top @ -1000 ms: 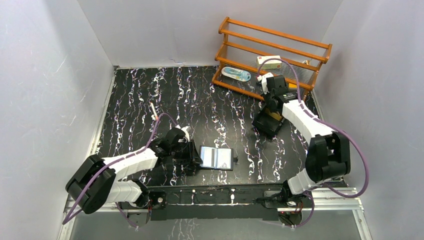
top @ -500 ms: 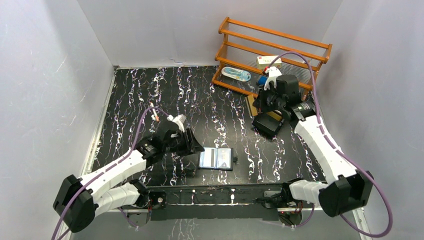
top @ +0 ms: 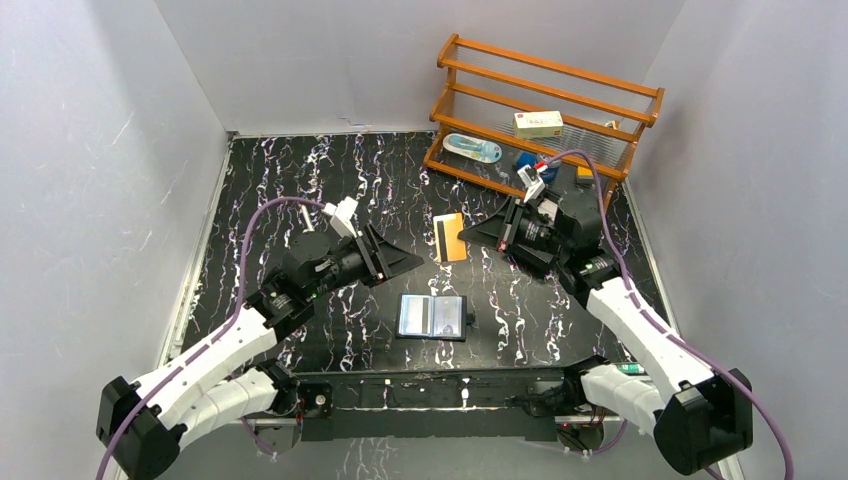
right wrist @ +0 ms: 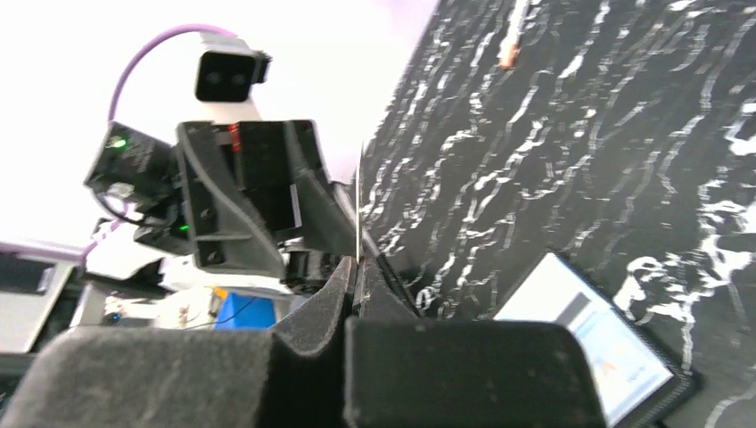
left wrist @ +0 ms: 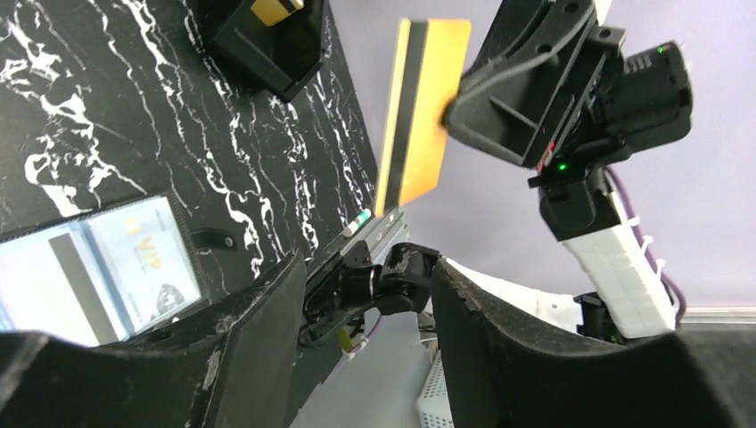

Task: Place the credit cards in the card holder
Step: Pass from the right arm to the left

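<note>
Above the middle of the black, white-veined tabletop [top: 270, 190], the right gripper [top: 468, 234] holds a thin tan-orange plastic card [top: 449, 237] clear of the surface. A dark stripe runs along one long edge of the card. The gripper's two fingers are pressed together on the card's right edge, and the striped face is turned toward the overhead camera. From the right wrist the card shows edge-on, a fine pale line rising from between the closed foam pads [right wrist: 321, 303].

The left gripper [top: 402, 264] points at that card from the left, near it but not touching. Its jaws are spread with nothing between them. The left wrist view looks through the gap at the card and at the right gripper's black fingers [left wrist: 508, 98] clamped on it.

The small square black leather-like folding wallet [top: 432, 317] lies open and flat near the front edge of the table, between the two arms. It sits nearer the arm bases than the raised card, and its inner pockets show pale silvery-blue faces.

A black open-topped box [left wrist: 267, 45] stands farther back on the right, mostly hidden by the right arm from above. The end of a second tan-orange card [left wrist: 275, 9] shows inside it.

An orange-brown wooden slatted rack [top: 600, 95] fills the back right corner, carrying a white carton [top: 538, 123] and a clear blue package [top: 472, 148].
</note>
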{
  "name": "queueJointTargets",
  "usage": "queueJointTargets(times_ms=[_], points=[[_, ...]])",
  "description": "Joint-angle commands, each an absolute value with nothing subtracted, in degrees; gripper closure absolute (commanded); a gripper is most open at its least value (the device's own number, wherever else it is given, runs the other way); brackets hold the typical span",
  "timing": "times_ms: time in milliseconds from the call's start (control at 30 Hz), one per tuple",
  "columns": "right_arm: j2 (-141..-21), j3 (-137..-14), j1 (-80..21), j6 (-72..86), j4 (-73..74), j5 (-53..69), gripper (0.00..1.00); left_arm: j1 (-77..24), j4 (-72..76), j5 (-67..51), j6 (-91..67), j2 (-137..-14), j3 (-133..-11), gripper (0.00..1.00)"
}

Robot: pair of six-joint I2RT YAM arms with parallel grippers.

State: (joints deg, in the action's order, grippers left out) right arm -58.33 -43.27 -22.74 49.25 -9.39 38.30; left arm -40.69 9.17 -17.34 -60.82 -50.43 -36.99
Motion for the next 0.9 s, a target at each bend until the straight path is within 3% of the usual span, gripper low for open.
queueJointTargets(times_ms=[0,500,567,667,733,867], points=[[-55.0,-41.1,-24.2,60.9,-25.6,43.2,1.00,-40.7,15.8,-18.9,-61.9,-51.6,-38.4,0.48],[-56.2,-36.6,-27.4,63.4,-28.9,44.0,1.00,-40.8,27.5,-23.6,-63.0,-56.1,-38.6,0.56],[-56.9,-36.6,-27.9,62.9,-28.6,44.0,0.99,-40.8,28.5,-23.9,-63.5,-56.5,-38.2,0.64],[-57.2,-36.3,-28.5,62.5,-28.4,43.4,0.98,-40.8,28.2,-23.8,-63.4,-56.8,-37.9,0.89],[-56.9,-36.6,-28.5,60.9,-25.7,42.4,0.87,-40.8,26.5,-23.0,-62.9,-56.6,-37.8,1.00],[-56.3,-38.6,-28.5,53.6,-12.9,37.9,0.58,-40.8,20.5,-20.7,-60.8,-55.5,-37.4,1.00]])
